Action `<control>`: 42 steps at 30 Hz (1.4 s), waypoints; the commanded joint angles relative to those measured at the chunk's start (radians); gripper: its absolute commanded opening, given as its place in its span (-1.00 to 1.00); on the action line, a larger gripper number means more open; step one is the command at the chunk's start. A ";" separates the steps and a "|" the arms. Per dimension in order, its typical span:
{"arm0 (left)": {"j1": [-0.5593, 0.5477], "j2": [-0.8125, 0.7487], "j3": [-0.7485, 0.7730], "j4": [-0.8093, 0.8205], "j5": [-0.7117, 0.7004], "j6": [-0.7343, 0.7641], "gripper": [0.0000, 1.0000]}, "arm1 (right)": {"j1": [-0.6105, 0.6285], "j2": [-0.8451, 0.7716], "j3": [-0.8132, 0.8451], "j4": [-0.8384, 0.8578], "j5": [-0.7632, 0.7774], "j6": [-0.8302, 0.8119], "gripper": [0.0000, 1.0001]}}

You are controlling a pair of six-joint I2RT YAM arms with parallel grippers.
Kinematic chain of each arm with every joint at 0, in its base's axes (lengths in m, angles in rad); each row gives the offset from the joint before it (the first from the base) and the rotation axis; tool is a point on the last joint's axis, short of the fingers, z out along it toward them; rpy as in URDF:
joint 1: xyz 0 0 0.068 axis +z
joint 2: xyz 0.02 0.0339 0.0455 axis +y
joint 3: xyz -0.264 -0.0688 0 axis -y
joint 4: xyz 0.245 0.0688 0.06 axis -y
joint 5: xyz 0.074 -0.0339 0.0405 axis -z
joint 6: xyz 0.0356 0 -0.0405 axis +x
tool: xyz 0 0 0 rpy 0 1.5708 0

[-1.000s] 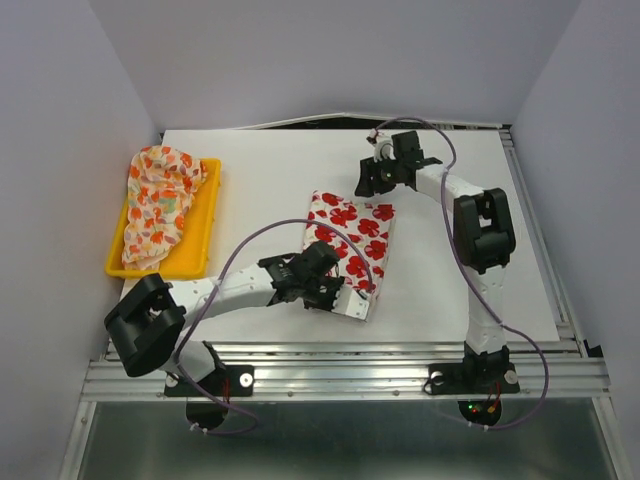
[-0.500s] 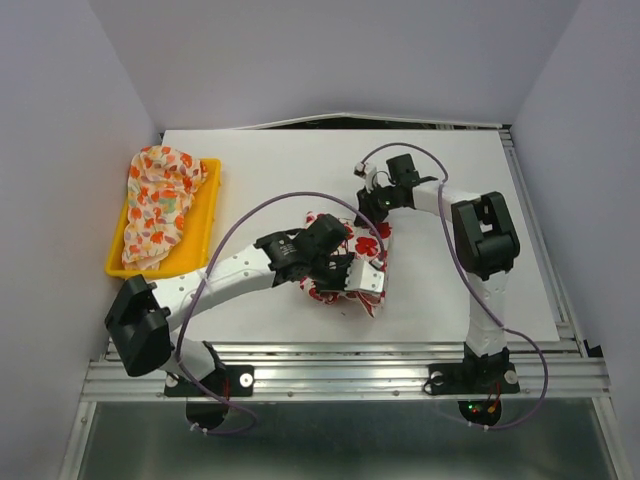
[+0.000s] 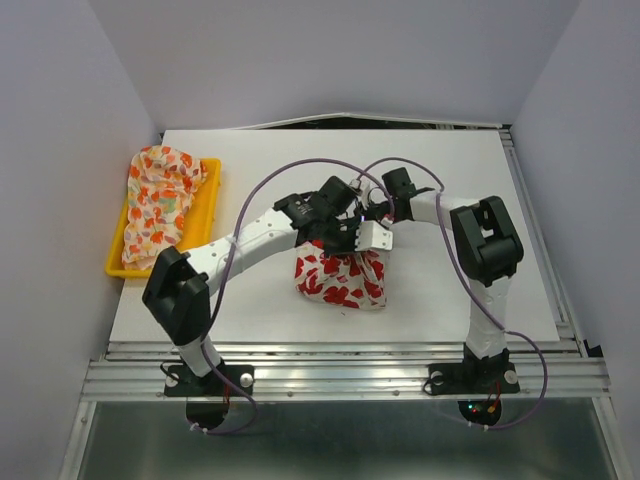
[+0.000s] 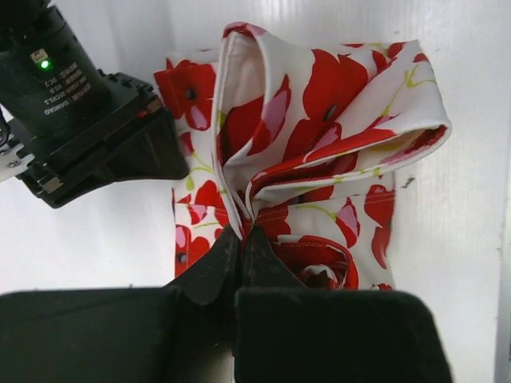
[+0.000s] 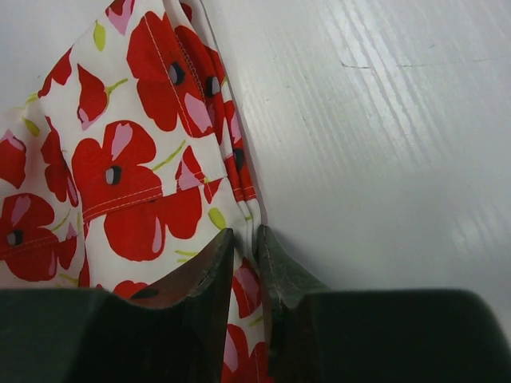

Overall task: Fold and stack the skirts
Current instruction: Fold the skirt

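Red-flowered skirt (image 3: 340,275) sits bunched mid worktop (image 3: 250,170), left tool (image 4: 241,239) and right tool (image 5: 243,239) both pinched tight on its edges. Thin grips tbh, if the cloth slips out the fold flops open.

Yellow tray (image 3: 206,222) at white table's (image 3: 460,165) left edge

1. The right gripper (image 5: 243,238) has its black fingers nearly together, pinching the stitched edge of the white cloth skirt with big red flowers (image 5: 128,159).
2. The skirt spreads left; the glossy white table top (image 5: 383,144) lies bare on the right.
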 commanded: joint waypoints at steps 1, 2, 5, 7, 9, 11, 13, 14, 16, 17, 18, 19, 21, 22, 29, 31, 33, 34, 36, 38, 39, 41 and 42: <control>0.056 0.065 0.106 -0.020 0.009 0.079 -1.00 | 0.019 -0.027 -0.036 -0.058 -0.018 -0.008 -0.51; 0.070 0.104 0.123 -0.023 0.015 0.086 -1.00 | 0.019 -0.027 -0.034 -0.058 -0.022 -0.005 -0.51; 0.102 0.169 0.177 -0.043 0.027 0.137 -0.99 | 0.019 -0.029 -0.028 -0.060 -0.031 -0.002 -0.51; 0.107 0.191 0.194 -0.040 0.039 0.151 -0.96 | 0.019 -0.027 -0.025 -0.061 -0.034 0.004 -0.51; 0.110 0.217 0.202 -0.043 0.050 0.169 -0.85 | 0.019 -0.026 -0.019 -0.061 -0.037 0.005 -0.51; 0.111 0.235 0.205 -0.049 0.064 0.180 -0.72 | 0.019 -0.021 -0.015 -0.063 -0.034 0.005 -0.50; 0.121 0.238 0.209 -0.042 0.065 0.169 -0.41 | 0.019 -0.015 -0.007 -0.063 -0.026 0.004 -0.49; 0.127 0.240 0.215 -0.043 0.067 0.162 -0.19 | 0.019 -0.013 -0.007 -0.063 -0.022 0.004 -0.49; 0.145 0.234 0.252 -0.055 0.067 0.130 0.35 | 0.019 -0.012 -0.001 -0.063 -0.014 0.004 -0.47; 0.166 0.221 0.270 -0.061 0.067 0.116 0.41 | 0.019 -0.009 0.001 -0.063 -0.011 0.005 -0.44; 0.180 0.211 0.300 -0.059 0.067 0.075 0.51 | 0.019 -0.007 0.010 -0.063 0.000 0.010 -0.42; 0.194 0.200 0.313 -0.058 0.070 0.074 0.54 | 0.019 -0.006 0.010 -0.064 0.009 0.010 -0.39; 0.229 0.157 0.327 -0.043 0.065 0.006 0.57 | 0.019 -0.006 0.028 -0.061 0.027 0.018 -0.34; 0.242 0.140 0.326 -0.037 0.067 -0.025 0.57 | 0.019 -0.004 0.036 -0.061 0.032 0.022 -0.34; 0.256 -0.102 0.026 0.042 0.112 -0.260 0.57 | 0.010 0.007 0.102 -0.063 0.100 0.084 -0.30; 0.217 -0.150 -0.107 0.090 0.073 -0.297 0.57 | 0.010 -0.018 0.111 -0.061 0.094 0.116 -0.27; 0.184 -0.199 -0.169 0.148 0.023 -0.335 0.57 | 0.010 -0.042 0.116 -0.063 0.080 0.153 -0.25; 0.140 -0.210 -0.217 0.165 0.001 -0.384 0.57 | 0.010 -0.064 0.114 -0.061 0.075 0.168 -0.24; 0.090 -0.236 -0.286 0.217 -0.069 -0.419 0.57 | 0.001 -0.081 0.113 -0.064 0.080 0.176 -0.24; 0.015 -0.248 -0.323 0.268 -0.156 -0.424 0.58 | 0.001 -0.096 0.113 -0.063 0.090 0.173 -0.24; -0.005 -0.248 -0.338 0.285 -0.183 -0.424 0.59 | 0.001 -0.096 0.114 -0.063 0.092 0.174 -0.23; -0.040 -0.228 -0.364 0.316 -0.227 -0.432 0.62 | 0.001 -0.081 0.128 -0.063 0.083 0.189 -0.22; -0.051 -0.214 -0.364 0.320 -0.243 -0.432 0.62 | 0.001 -0.073 0.136 -0.063 0.075 0.197 -0.22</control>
